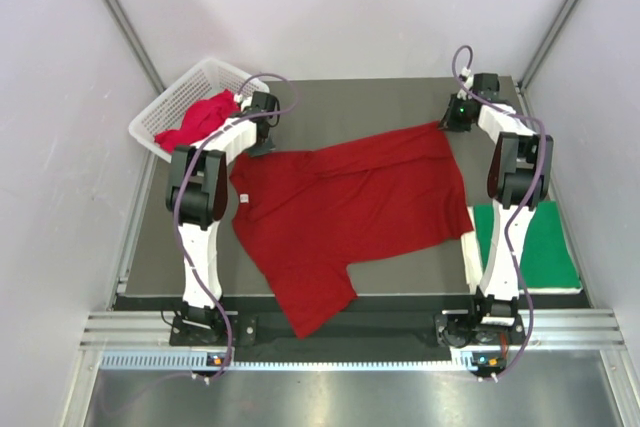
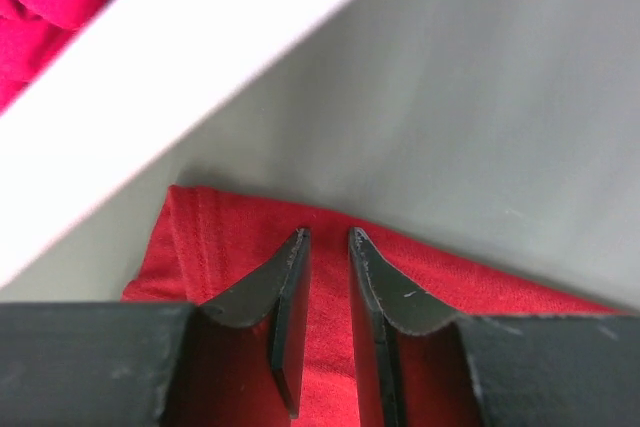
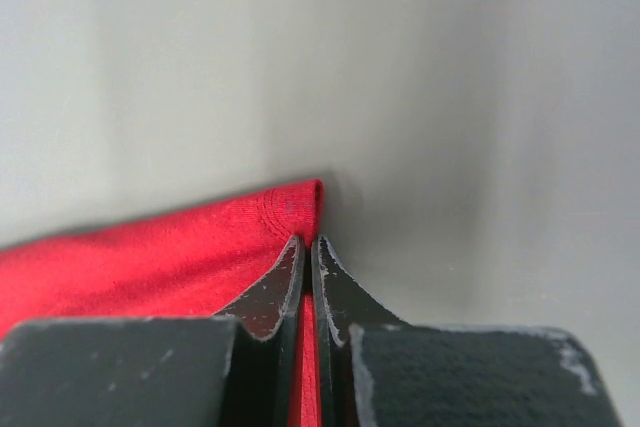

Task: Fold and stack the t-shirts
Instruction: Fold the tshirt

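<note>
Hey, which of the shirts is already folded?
The bright green t-shirt on the right, a neat flat rectangle. The dark red t-shirt lies spread open mid-table; the pinkish red one is bunched in the basket.

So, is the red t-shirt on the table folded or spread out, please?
Spread out: the red t-shirt lies mostly flat across the table, a sleeve sticking out.

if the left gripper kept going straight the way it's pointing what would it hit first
Most likely the red t-shirt, whose hem lies right at the left gripper tips. Past that is bare table, then the white basket rim, though depth is hard to judge.
</note>
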{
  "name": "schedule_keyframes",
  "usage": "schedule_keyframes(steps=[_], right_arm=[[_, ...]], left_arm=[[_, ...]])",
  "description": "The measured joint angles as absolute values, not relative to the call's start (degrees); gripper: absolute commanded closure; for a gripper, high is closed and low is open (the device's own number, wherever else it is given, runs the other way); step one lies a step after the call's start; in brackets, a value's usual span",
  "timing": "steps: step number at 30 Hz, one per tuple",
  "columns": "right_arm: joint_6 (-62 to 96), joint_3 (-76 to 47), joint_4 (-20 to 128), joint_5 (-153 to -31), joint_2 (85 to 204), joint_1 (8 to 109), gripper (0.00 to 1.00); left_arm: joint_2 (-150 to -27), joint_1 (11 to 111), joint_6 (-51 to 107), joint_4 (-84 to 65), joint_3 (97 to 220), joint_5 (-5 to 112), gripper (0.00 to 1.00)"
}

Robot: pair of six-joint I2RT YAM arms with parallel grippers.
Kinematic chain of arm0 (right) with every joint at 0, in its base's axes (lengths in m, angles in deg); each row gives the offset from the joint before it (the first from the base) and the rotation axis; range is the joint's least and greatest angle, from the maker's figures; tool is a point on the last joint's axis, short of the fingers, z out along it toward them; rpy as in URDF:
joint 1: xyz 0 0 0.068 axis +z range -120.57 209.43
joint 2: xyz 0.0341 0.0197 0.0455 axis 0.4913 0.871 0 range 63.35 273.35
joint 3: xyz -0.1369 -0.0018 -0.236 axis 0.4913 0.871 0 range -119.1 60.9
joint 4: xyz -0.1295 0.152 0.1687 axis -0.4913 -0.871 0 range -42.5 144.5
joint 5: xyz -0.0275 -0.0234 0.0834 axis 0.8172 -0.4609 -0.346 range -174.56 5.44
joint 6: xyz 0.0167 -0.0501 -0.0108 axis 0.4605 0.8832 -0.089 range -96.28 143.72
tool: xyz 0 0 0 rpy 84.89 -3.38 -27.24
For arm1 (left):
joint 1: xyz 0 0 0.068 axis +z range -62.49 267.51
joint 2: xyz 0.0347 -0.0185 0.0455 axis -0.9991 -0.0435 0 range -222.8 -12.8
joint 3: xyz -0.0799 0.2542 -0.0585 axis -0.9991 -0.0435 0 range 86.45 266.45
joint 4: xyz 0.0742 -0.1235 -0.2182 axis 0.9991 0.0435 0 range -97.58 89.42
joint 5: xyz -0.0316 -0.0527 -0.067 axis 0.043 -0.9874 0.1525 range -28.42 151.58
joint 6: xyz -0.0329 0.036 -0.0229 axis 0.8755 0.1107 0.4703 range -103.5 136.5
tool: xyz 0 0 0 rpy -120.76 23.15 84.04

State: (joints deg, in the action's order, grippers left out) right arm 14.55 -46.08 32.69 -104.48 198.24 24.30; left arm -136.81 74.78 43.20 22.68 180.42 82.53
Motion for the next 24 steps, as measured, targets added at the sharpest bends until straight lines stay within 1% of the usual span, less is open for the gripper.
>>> schedule_keyframes(steps=[13,21,24], right_arm=[[13.61,-46.08,35.03,-97.99,198.22,23.91,1.00],[12.41,-45.99,35.75,-96.15,198.22,22.88,1.00],[12.06,-45.97,35.88,-96.35,198.22,22.86,1.00]], left_arm=[[-143.15,74.82,45.86,27.07,190.61,85.75,0.74],[-143.94,74.80,47.72,27.51,191.68,87.65,0.74],[-143.85,74.78,47.13,27.38,191.68,86.79,0.71]])
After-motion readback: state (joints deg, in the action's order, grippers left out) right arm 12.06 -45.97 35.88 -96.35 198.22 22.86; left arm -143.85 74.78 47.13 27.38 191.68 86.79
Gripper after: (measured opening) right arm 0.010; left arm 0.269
